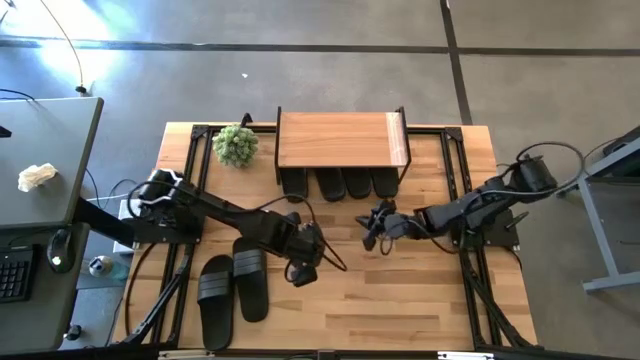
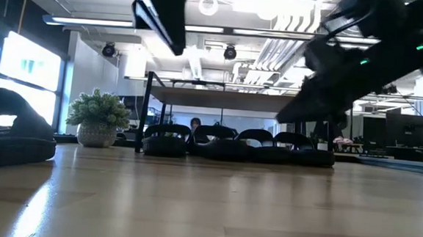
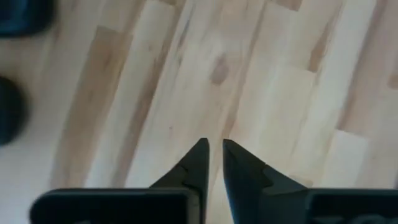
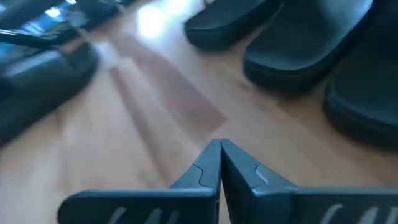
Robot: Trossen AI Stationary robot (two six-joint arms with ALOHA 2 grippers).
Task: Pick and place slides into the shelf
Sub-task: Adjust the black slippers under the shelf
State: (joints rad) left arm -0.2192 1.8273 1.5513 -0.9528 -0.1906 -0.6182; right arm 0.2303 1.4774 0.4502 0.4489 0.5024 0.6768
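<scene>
Four black slides (image 1: 340,183) stand side by side under the shelf (image 1: 340,140), heels sticking out toward the near edge; in the low view they form a row (image 2: 239,146) below the plank (image 2: 220,98). Two more slides (image 1: 232,290) lie flat on the table's near left. My left gripper (image 1: 305,262) hovers over bare wood right of that pair, shut on nothing (image 3: 214,149). My right gripper (image 1: 375,228) hangs just in front of the shelf's slides (image 4: 305,43), shut and empty (image 4: 219,146).
A small potted plant (image 1: 236,145) stands left of the shelf. Black frame rails (image 1: 455,180) run along both sides of the tabletop. Bare wood (image 1: 400,300) lies across the near middle and right. A grey desk (image 1: 45,170) stands off the table's left.
</scene>
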